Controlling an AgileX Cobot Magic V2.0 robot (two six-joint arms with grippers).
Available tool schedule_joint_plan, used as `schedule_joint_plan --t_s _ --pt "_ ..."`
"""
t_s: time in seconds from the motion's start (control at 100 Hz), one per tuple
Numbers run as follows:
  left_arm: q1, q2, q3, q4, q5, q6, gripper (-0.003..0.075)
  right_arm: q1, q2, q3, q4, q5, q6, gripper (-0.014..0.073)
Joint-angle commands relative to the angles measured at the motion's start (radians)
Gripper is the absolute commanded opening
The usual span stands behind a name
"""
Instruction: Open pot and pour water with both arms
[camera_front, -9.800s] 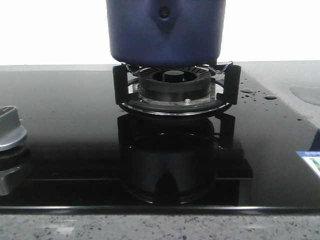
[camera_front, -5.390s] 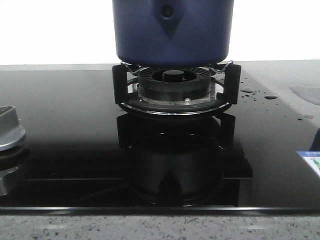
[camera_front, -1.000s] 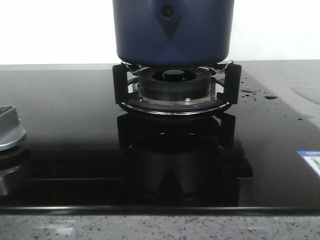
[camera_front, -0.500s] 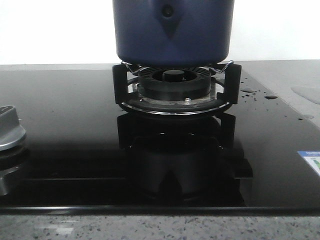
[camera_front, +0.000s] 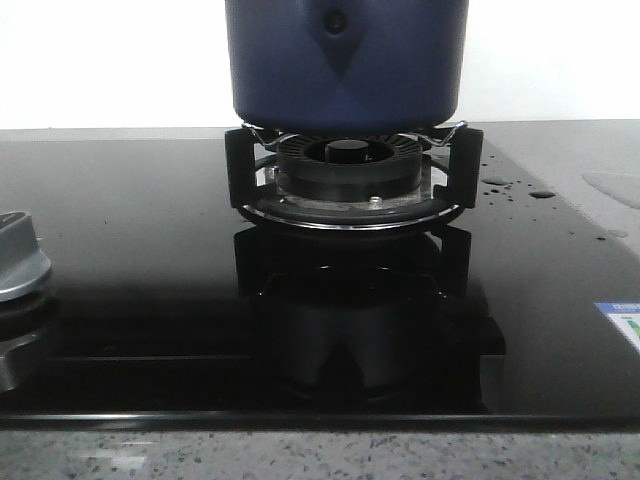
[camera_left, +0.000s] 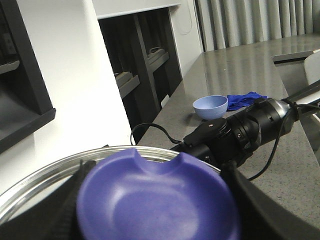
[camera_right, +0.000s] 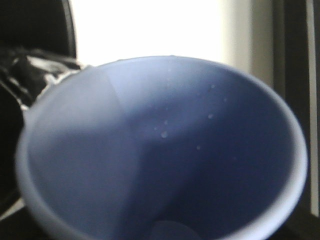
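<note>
The dark navy-blue pot (camera_front: 345, 60) stands on the gas burner (camera_front: 350, 165) in the front view; its top is cut off, and neither gripper shows there. In the left wrist view my left gripper (camera_left: 159, 212) is shut on the purple knob (camera_left: 150, 185) of the steel-rimmed lid (camera_left: 50, 170), with a dark finger on each side of the knob. In the right wrist view a blue cup (camera_right: 165, 150) fills the frame, tilted with its mouth towards the camera and a few droplets inside. It hides my right gripper's fingers, which hold it.
The black glass hob (camera_front: 150, 250) carries a silver control knob (camera_front: 20, 262) at the left, water drops (camera_front: 495, 182) at the right and a sticker (camera_front: 622, 320). In the left wrist view my other arm (camera_left: 235, 135), a light-blue bowl (camera_left: 210, 106) and a blue cloth (camera_left: 243, 99) are over a grey counter.
The pot has shifted a little to the right since the earliest frame. Nothing visibly moves in the front view over the last second.
</note>
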Motion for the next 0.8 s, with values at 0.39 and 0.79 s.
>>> schedule_joint_plan --t_s 0.39,0.79 --pt "0.001 -0.029 -0.034 -0.100 -0.027 -0.011 0.0229 0.015 -0.032 -0.164 -0.349 0.067 -0.013 0.0204" --pt "0.001 -0.029 -0.034 -0.095 -0.023 -0.011 0.0229 0.070 -0.012 -0.227 -0.415 0.084 -0.033 0.0204"
